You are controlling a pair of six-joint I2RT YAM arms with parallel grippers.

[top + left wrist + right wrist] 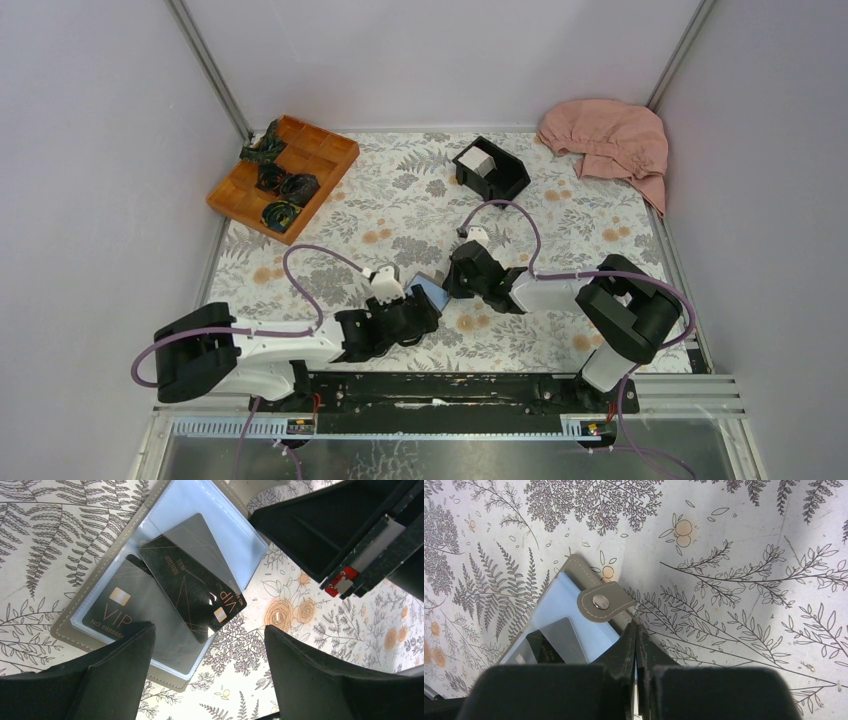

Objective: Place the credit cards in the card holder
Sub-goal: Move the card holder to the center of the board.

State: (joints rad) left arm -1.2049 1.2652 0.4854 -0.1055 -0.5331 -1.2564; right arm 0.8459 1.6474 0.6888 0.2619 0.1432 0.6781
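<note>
Below the spread left gripper (207,642), a stitched grey card holder (62,628) sleeves glossy black credit cards (190,590); the right gripper (637,632), pressed together, touches its edge under the snap tab (600,602)

Top edge cuts off the card holder (210,505).

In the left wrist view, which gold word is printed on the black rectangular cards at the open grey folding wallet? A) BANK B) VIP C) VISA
B: the black rectangular card under the clear sleeve of the open grey folding wallet and the slanted card both read VIP.
</note>
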